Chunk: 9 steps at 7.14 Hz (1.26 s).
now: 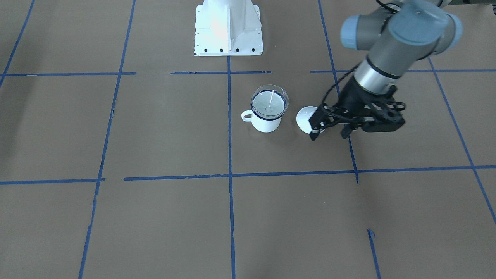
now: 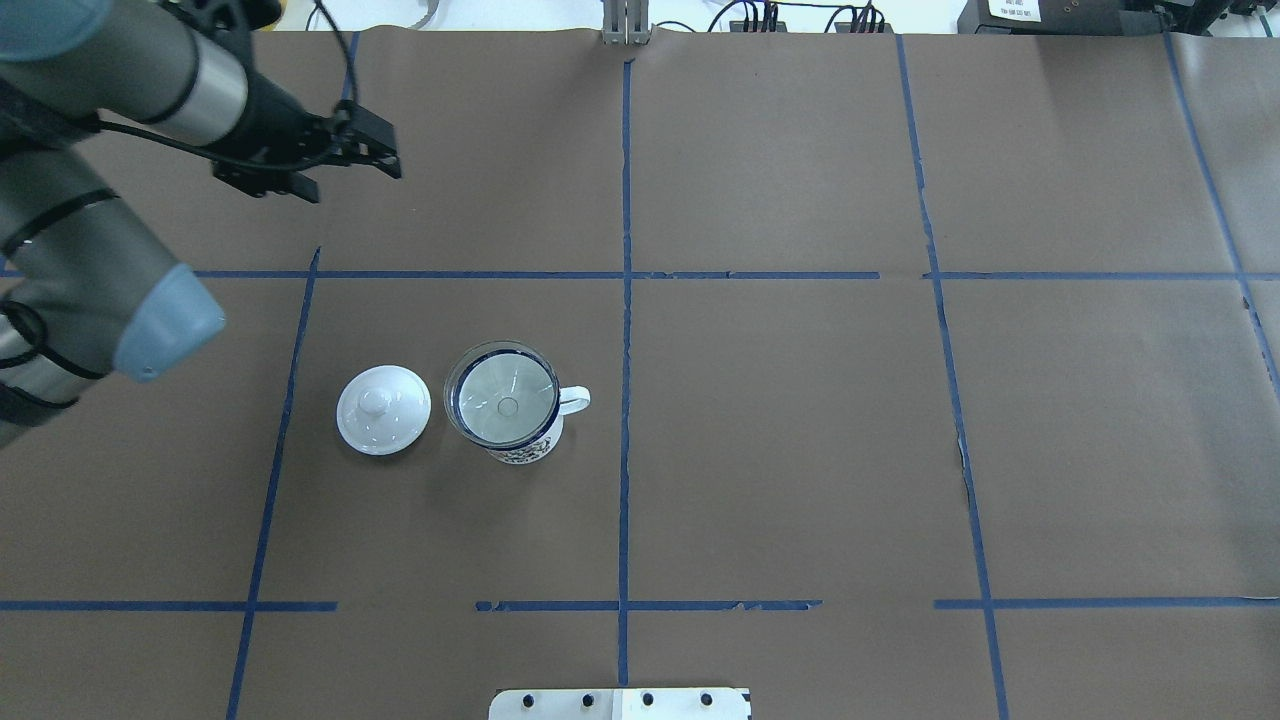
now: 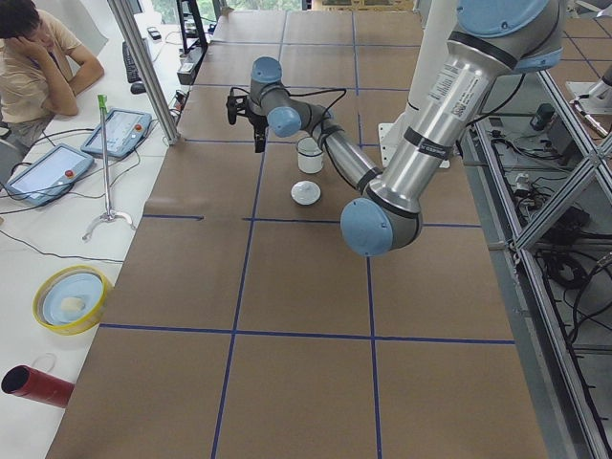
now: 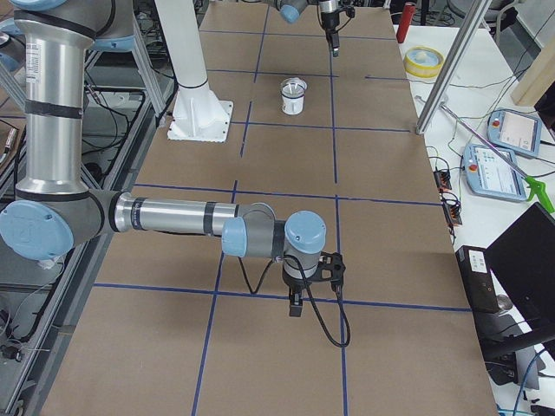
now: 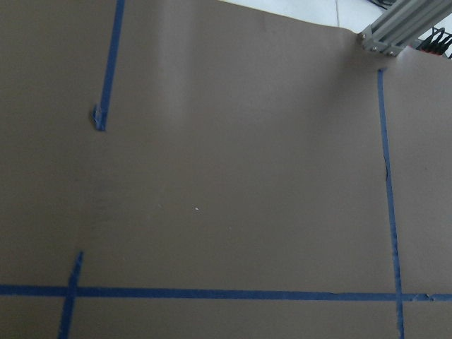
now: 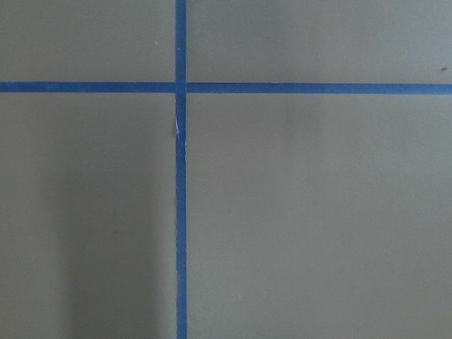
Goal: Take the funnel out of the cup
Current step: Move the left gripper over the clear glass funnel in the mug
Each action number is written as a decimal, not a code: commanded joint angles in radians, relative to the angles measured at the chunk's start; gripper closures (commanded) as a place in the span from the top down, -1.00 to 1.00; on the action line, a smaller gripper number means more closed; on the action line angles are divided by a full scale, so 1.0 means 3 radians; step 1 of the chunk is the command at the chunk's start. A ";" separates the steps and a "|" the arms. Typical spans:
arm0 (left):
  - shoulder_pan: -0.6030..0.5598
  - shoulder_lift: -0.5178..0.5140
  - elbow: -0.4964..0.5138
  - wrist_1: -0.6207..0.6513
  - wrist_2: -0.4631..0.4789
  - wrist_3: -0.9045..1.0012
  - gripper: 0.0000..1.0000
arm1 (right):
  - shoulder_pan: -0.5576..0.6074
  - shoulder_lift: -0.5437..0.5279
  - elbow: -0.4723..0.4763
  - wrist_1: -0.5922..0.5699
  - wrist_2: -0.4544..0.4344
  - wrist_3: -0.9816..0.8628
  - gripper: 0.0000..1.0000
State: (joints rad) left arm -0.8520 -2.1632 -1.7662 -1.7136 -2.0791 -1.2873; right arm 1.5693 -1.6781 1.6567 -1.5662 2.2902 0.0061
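The cup [image 1: 265,123] is a white enamel mug with a dark blue rim. It stands upright near the table's middle, and also shows in the overhead view [image 2: 522,448]. The clear funnel [image 1: 269,101] sits in its mouth with the cone resting on the rim [image 2: 503,395]. My left gripper [image 2: 350,180] is open and empty. It hangs above the table beyond the white lid, well away from the cup [image 1: 328,135]. My right gripper [image 4: 295,308] shows only in the exterior right view, far from the cup. It is open.
A white domed lid [image 2: 383,410] with a knob lies on the table beside the cup, on the left arm's side. A white stand is behind the cup. Blue tape lines grid the brown table. A seated person [image 3: 38,57] and tablets are off the table's far side.
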 commanded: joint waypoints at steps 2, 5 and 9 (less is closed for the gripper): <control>0.0731 -0.0556 0.0063 0.0691 0.0521 -0.0576 1.00 | 0.0000 0.0000 0.0000 0.0000 0.0000 0.0000 1.00; 0.0983 -0.0531 0.0267 0.0711 0.0595 -0.0628 1.00 | 0.0000 0.0000 0.0000 0.0000 0.0000 0.0000 1.00; 0.1020 -0.0551 0.0294 0.0777 0.0595 -0.0623 0.48 | 0.0000 0.0000 0.0000 0.0000 0.0000 0.0000 1.00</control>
State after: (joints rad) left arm -0.5483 -2.3272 -1.6780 -1.4951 -1.8996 -1.4743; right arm 1.5693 -1.6782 1.6567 -1.5662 2.2902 0.0061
